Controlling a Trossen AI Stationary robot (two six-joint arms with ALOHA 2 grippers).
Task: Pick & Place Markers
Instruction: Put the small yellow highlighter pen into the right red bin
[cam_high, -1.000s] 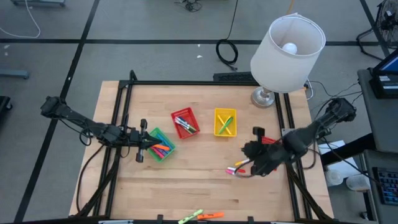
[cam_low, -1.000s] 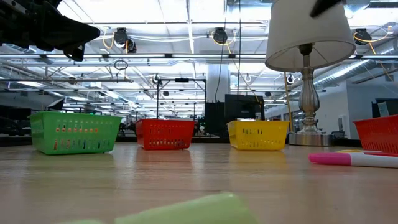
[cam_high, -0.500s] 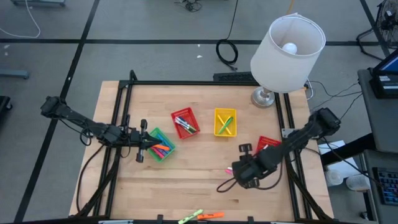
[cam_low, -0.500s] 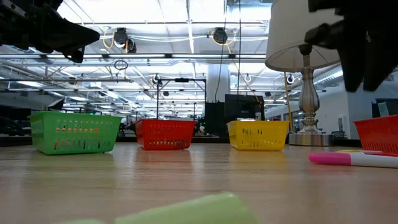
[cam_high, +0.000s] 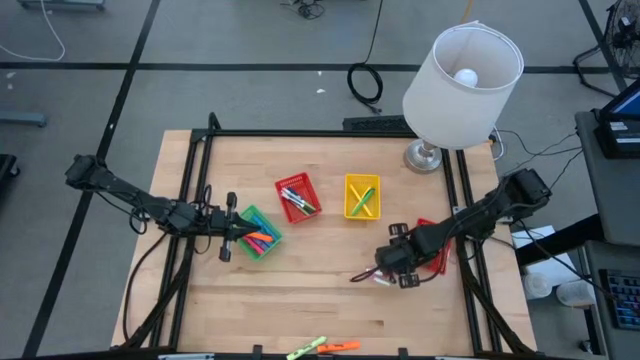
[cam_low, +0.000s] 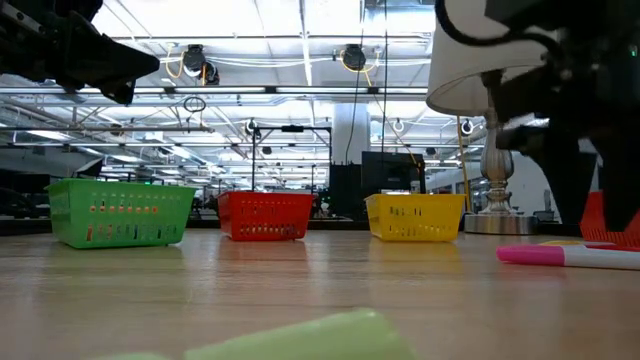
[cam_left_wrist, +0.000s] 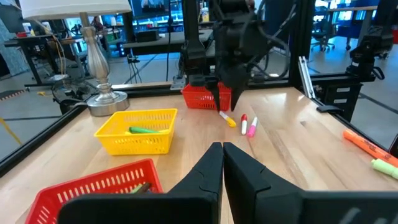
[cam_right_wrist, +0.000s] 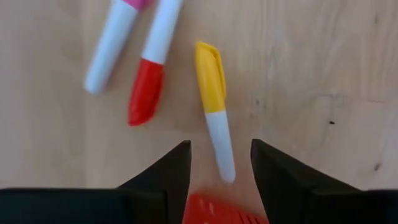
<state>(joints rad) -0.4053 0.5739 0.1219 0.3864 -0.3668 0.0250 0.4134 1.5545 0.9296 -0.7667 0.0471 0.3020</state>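
Observation:
Three loose markers lie flat on the wood near the table's right side: a yellow-capped one (cam_right_wrist: 213, 102), a red-capped one (cam_right_wrist: 148, 78) and a pink-capped one (cam_right_wrist: 111, 45), also in the low view (cam_low: 568, 256). My right gripper (cam_right_wrist: 221, 163) is open, pointing down, its fingers on either side of the yellow-capped marker's white end without touching it. My left gripper (cam_high: 236, 232) is shut and empty above the green basket (cam_high: 260, 238), which holds several markers. The red basket (cam_high: 298, 197) and the yellow basket (cam_high: 362, 196) hold markers too.
A second red basket (cam_high: 432, 238) stands just right of my right gripper, partly under that arm. A lamp (cam_high: 462, 75) stands at the far right corner. An orange marker (cam_high: 342, 346) and a green marker (cam_high: 305, 349) lie by the near edge.
My right gripper has swung a little toward the table's near edge, then come down over the three loose markers. The markers and baskets have stayed where they were.

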